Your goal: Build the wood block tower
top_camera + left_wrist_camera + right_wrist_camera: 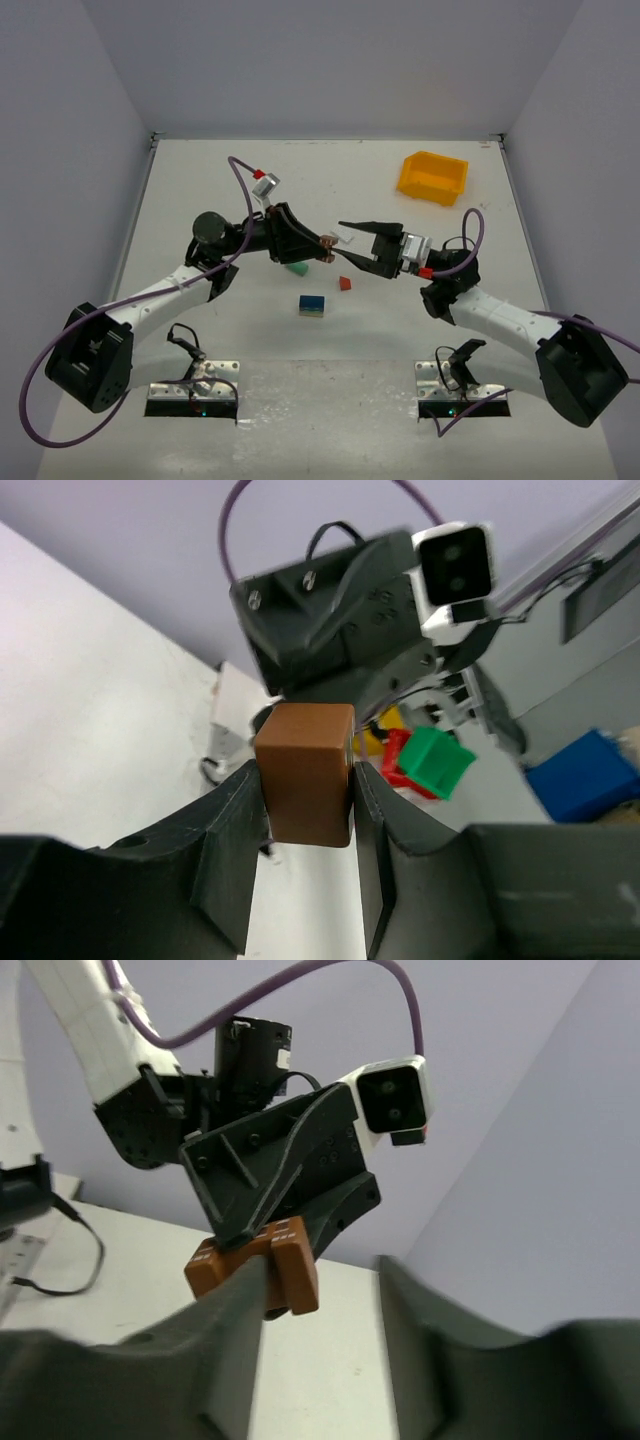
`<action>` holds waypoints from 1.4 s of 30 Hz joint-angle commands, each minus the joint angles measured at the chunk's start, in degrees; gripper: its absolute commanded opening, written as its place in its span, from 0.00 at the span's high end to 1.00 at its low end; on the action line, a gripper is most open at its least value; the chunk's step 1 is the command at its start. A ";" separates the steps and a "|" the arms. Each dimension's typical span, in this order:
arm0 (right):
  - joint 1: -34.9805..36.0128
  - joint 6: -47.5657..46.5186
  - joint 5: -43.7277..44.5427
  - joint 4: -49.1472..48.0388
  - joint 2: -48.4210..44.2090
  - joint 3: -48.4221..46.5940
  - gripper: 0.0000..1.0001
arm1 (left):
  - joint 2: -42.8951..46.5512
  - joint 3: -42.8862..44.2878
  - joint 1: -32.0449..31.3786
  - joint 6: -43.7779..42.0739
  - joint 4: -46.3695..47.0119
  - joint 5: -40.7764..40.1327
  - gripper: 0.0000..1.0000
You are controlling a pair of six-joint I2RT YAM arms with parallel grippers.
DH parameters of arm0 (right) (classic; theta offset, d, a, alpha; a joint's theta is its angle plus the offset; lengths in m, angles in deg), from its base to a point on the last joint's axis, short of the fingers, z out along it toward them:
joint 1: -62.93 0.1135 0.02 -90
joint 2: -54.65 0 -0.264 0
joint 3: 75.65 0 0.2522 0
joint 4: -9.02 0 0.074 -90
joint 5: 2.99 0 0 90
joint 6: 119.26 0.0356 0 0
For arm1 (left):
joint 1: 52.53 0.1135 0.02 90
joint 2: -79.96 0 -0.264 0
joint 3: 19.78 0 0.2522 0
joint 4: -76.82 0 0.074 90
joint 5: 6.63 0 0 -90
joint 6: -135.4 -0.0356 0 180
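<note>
Out over the middle of the table (250, 170), the two claws stood nose to nose. The left arm (160, 290) rose from its base with the elbow bent and the wrist turned across to the right. The left claw (325, 246) was clamped tight on a brown block (305, 773). It was a smooth, matte, square-edged piece with softly rounded corners, pinched on two opposite faces between black moulded fingers (232, 825).

The right arm (500, 315) was held high and stretched in from the other side. The right claw (343, 240) gaped wide and held nothing, its long black fingers spread like a beak with the brown block right at its mouth. From the right wrist, that block sat just beside the claw's left fingertip. Whether they touched, I couldn't tell.

Down on the table, the wood block tower (313, 305) was only a short stack, a blue block on a greenish one. It was nearer the arm bases than both claws and roughly between them. A loose green block (296, 268) lay just under the left claw. A small red piece (345, 284) sat under the right claw's tips, apart from the stack. Well beyond the right claw sat a glossy yellow bin (432, 177) with an open front.
</note>
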 commanded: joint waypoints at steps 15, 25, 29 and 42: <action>-0.10 -0.32 44.36 35.97 -22.00 7.66 0.01 | 0.63 22.08 -1.35 -50.42 -51.76 -22.66 1.00; -1.39 3.47 61.01 53.06 -12.70 -0.32 0.01 | -19.93 55.16 -1.44 -72.45 -76.68 -18.83 1.00; -3.75 7.46 64.58 57.09 -9.18 -2.83 0.01 | -29.69 74.19 -1.62 -79.65 -91.02 -18.02 1.00; 6.21 -5.63 39.64 61.87 6.43 -15.02 0.01 | -14.76 53.87 2.68 -70.42 -74.10 -39.91 1.00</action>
